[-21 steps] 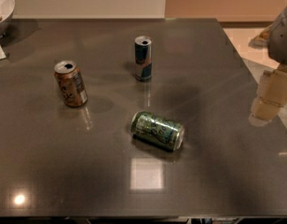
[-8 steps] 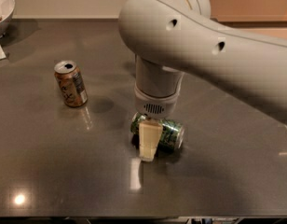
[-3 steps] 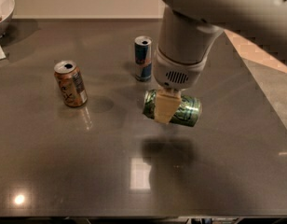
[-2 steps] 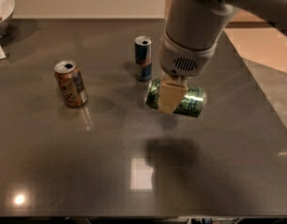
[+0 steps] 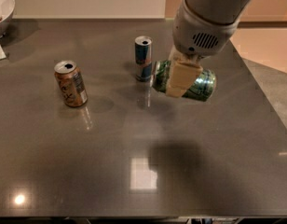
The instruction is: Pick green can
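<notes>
I am looking at the gripper (image 5: 182, 80) hanging under the arm's wrist over the right half of the table (image 5: 78, 162). It is clamped on the green can (image 5: 204, 84) — the pale finger I can see is crossing the can's middle, with green showing on both sides of it. The can is lying on its side in the grasp, its long axis running roughly left to right and dipping slightly at the right end, so the fingers are pinching across the barrel rather than along it. I am judging it to be clear of the surface, since a dark shadow is sitting on the table below it and nearer to me. The relation I am watching is the can's left end: it is hanging just beside the slim blue-and-silver can (image 5: 143, 58), which is standing upright, and I cannot tell how far apart they are in depth. The orange-brown can (image 5: 70, 83) is standing well apart to the left. Going straight up looks to me the safe way to finish the pick — leftward drift is risking a knock.
</notes>
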Action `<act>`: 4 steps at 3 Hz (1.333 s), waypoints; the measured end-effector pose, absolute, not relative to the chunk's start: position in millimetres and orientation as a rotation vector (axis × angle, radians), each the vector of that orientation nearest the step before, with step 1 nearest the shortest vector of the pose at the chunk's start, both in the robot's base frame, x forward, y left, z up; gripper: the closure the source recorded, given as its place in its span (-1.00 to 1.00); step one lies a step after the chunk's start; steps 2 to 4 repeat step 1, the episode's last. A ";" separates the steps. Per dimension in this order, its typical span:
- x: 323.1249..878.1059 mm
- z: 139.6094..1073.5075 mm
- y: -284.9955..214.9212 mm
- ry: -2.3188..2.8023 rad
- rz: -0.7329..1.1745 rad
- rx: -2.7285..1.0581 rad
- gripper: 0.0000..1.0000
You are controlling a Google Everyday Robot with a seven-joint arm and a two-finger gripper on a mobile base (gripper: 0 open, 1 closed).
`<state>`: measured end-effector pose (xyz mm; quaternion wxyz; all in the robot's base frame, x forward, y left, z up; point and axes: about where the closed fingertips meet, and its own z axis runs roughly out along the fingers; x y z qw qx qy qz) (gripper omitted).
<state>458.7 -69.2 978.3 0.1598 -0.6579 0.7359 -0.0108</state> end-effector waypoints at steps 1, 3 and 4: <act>458.7 978.3 -69.2 2.102 -0.031 -1.880 1.00; 458.7 978.3 -69.2 2.102 -0.031 -1.880 1.00; 458.7 978.3 -69.2 2.102 -0.031 -1.880 1.00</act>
